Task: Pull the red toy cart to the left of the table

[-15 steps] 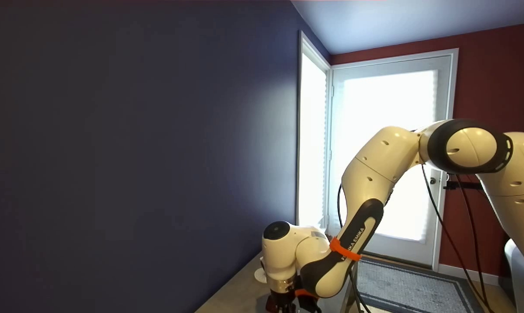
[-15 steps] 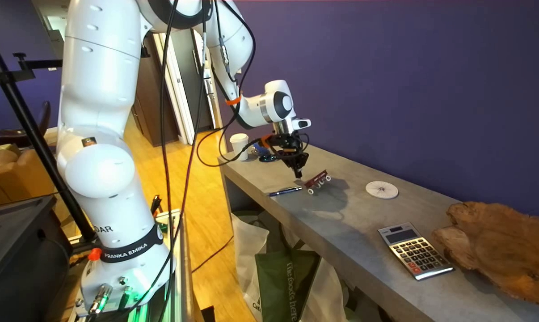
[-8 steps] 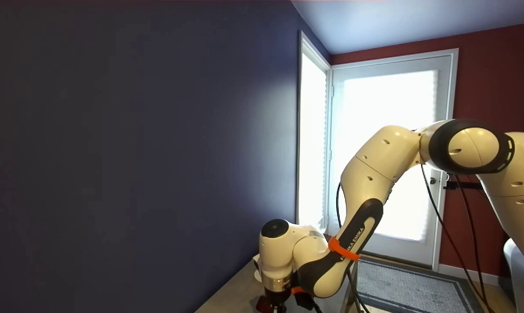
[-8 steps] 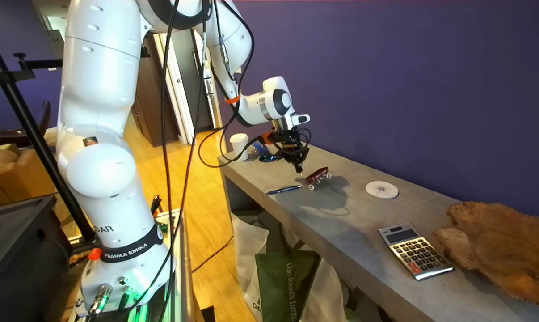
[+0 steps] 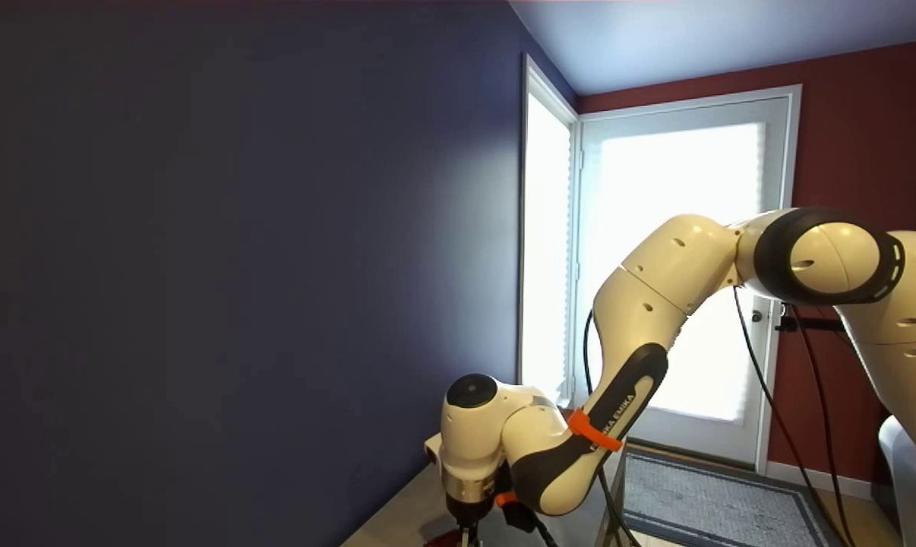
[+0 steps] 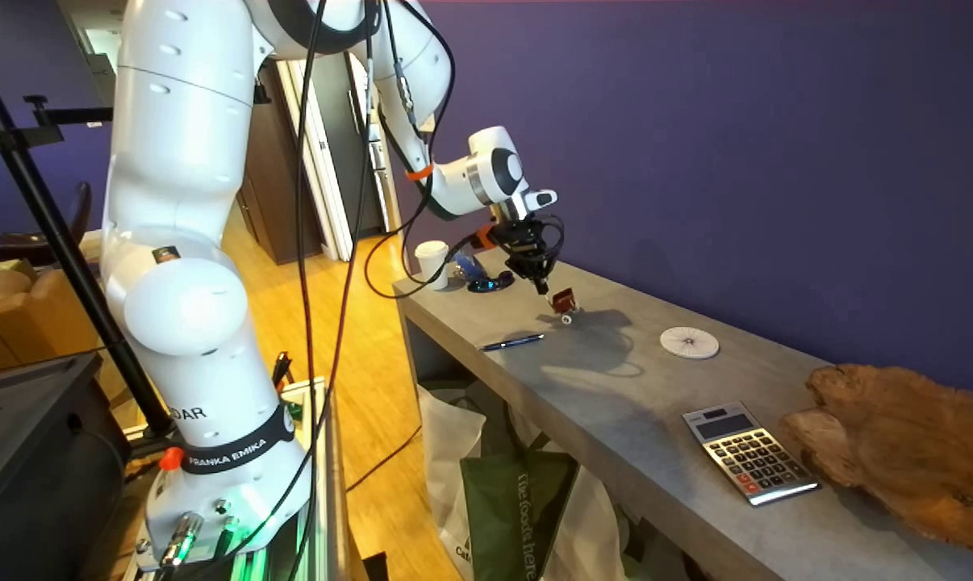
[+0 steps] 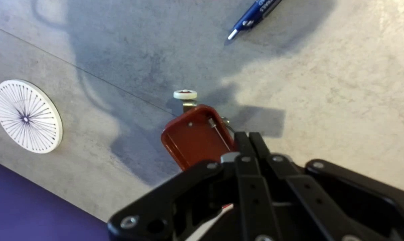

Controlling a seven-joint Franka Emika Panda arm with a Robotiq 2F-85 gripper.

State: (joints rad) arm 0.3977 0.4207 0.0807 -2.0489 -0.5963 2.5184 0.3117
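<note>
The red toy cart (image 6: pixel 565 300) with white wheels hangs tilted above the grey table (image 6: pixel 640 387), its shadow apart from it. In the wrist view the red tray of the cart (image 7: pixel 197 140) is left of the fingertips, with one white wheel showing. My gripper (image 6: pixel 544 292) is over the far part of the table. In the wrist view its jaws are nearly together (image 7: pixel 250 135). A thin pale handle runs from the fingertips to the cart, so the jaws are shut on it; the grip itself is hidden. In an exterior view the cart (image 5: pixel 443 539) is cut off at the bottom edge.
A blue pen (image 6: pixel 512 342) lies near the table's front edge. A white disc (image 6: pixel 689 342), a calculator (image 6: pixel 749 452) and a brown wooden slab (image 6: pixel 898 452) lie further along. A white cup (image 6: pixel 432 262) and dark glasses (image 6: pixel 490 282) are at the far end. A purple wall (image 7: pixel 38 207) borders the back.
My gripper has risen, and the cart has come up with it, its wheels higher than before. The cart has also turned, so it appears more end-on in an exterior view.
</note>
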